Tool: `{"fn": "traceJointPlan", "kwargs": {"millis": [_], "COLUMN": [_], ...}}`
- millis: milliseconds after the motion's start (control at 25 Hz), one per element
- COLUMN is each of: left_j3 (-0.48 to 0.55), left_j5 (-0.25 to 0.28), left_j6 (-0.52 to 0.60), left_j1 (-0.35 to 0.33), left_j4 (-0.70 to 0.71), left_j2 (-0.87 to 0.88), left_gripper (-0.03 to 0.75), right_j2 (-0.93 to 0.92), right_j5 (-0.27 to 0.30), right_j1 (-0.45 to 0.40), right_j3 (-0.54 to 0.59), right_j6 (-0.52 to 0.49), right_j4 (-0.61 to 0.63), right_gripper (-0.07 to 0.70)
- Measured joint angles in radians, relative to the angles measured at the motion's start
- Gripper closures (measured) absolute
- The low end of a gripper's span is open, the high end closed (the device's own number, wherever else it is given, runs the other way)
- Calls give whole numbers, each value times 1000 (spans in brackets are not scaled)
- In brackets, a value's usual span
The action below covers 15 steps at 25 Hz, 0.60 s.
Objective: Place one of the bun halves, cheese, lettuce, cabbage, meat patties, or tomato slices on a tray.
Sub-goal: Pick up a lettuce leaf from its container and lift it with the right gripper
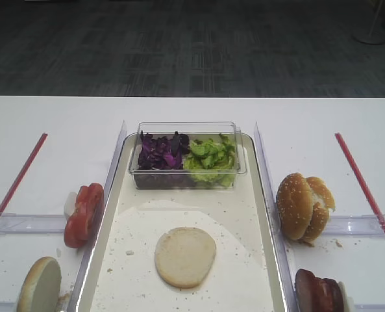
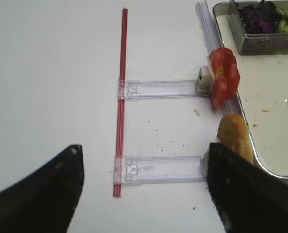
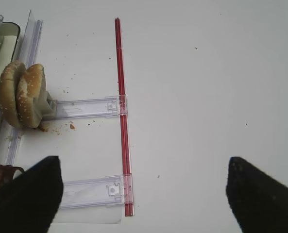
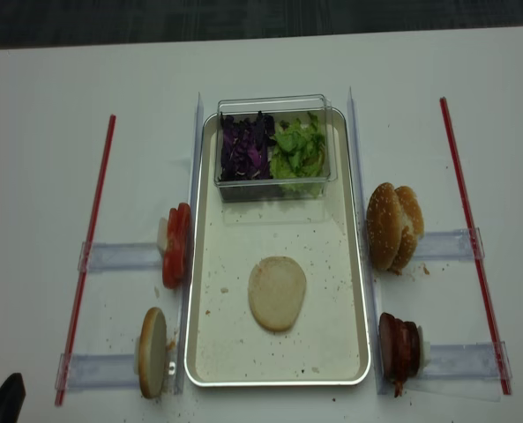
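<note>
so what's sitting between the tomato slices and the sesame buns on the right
The tray, with a flat bun half on its floor just nearer the camera than that line; clearest in the overhead view.

Your white table (image 4: pixel 49 106) carries the tray (image 4: pixel 204 352) centrally, red strips (image 4: pixel 89 256) at both sides, clear holders (image 4: pixel 120 256) between

We see the tray (image 4: pixel 358 291) at the centre of the desk (image 4: pixel 49 106), with one bun half (image 4: pixel 277 293) lying flat on its floor. A tub (image 4: pixel 332 141) sits at the tray's far end, holding cabbage (image 4: pixel 248 148) on its left and lettuce (image 4: pixel 298 152) on its right. Left of the tray stand tomato slices (image 4: pixel 176 244) and, nearer us, a bun half on edge (image 4: pixel 152 352). Right of it stand two bun halves (image 4: pixel 395 226) and, nearer us, meat patties (image 4: pixel 399 348).
</note>
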Motion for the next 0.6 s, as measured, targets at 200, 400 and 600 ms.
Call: {"fn": "traceJointPlan", "kwargs": {"millis": [200,400,600], "left_j3": [0,0,0], "left_j5": [0,0,0], "left_j6": [0,0,0], "left_j1": [0,0,0], "left_j4": [0,0,0], "left_j2": [0,0,0], "left_gripper": [225,225,225], "right_j2": [0,0,0], "right_j5": [0,0,0], "right_j1": [0,0,0], "right_j3": [0,0,0], "right_j6": [0,0,0], "right_j4": [0,0,0], "right_gripper": [-60,-60,-60]}}
